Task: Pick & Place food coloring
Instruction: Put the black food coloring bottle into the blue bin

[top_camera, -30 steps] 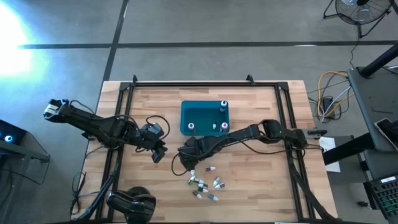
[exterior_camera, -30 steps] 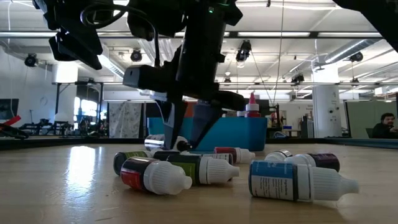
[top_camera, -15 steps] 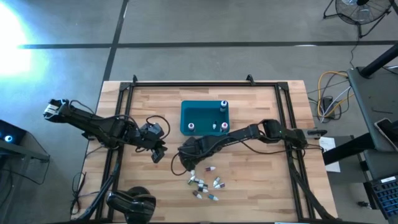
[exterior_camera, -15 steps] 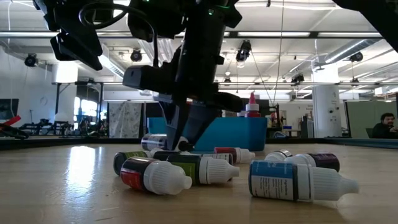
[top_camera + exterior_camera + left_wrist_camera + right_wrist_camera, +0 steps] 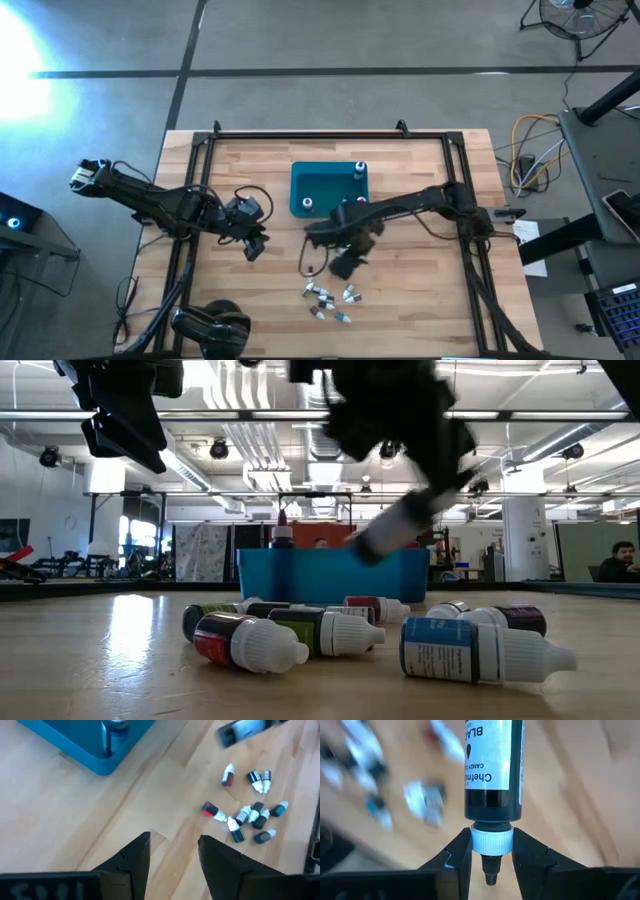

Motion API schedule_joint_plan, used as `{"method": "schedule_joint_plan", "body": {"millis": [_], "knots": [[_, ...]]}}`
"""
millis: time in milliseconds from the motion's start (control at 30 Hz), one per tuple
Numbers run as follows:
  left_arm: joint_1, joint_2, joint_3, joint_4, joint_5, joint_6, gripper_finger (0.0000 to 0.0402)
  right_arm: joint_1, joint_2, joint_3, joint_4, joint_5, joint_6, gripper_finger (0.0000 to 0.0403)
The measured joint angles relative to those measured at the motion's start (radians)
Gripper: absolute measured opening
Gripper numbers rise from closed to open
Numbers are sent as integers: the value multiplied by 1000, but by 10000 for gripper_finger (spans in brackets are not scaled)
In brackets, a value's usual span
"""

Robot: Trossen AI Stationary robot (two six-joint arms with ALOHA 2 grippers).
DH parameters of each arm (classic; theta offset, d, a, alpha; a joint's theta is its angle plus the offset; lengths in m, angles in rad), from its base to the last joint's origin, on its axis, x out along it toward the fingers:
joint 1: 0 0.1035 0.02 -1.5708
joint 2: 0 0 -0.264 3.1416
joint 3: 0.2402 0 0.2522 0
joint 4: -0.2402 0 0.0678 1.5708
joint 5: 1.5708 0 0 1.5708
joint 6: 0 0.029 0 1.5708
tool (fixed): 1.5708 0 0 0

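My right gripper (image 5: 336,244) hangs above the table between the teal bin (image 5: 296,190) and the heap of small bottles (image 5: 328,298). It is shut on a finger-length black food coloring bottle (image 5: 495,765) with a white label and white cap, which shows tilted in the low view (image 5: 395,528). Several small bottles lie on their sides in the heap (image 5: 300,630). A few stand upright in the bin (image 5: 307,204). My left gripper (image 5: 255,245) waits open left of the heap, above the wood; its fingers (image 5: 172,852) hold nothing. My right gripper pinches the black bottle by its white cap collar (image 5: 491,836), one finger on each side. The nozzle tip points back toward the wrist and the body sticks out past the fingertips. The bottle is lifted clear of the table and tilted, cap end high and body end low (image 5: 365,548).
A black rail frame (image 5: 330,133) runs around the wooden table top. Cables trail by the left arm (image 5: 245,195). Bare wood lies left of the bin and right of the heap. A person sits far off in the room (image 5: 622,560).
My right gripper shut on a bottle lying at the far left side of the heap. It then rose quickly and swung toward the table's right. The bottle went from lying on the wood to hanging tilted, clear of the table. The heap stayed put.
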Motion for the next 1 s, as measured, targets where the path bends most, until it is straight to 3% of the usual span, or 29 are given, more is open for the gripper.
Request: {"method": "schedule_joint_plan", "body": {"millis": [67, 200, 400, 767, 1000], "knots": [[0, 0, 0, 1, -16, 0, 142, -11, -11, -4, -85, -71, -17, 101], [0, 0, 0, 3, -41, -5, 142, -20, -28, -62, -66, -214, -33, 108], [0, 0, 0, 19, -58, -14, 142, 4, -27, -206, -75, -307, -76, 105], [0, 0, 0, 44, -59, -50, 142, 177, -28, -418, -75, -597, -113, 105], [0, 0, -1, 80, -59, -25, 142, 262, -28, -496, -75, -688, -95, 110]]}}
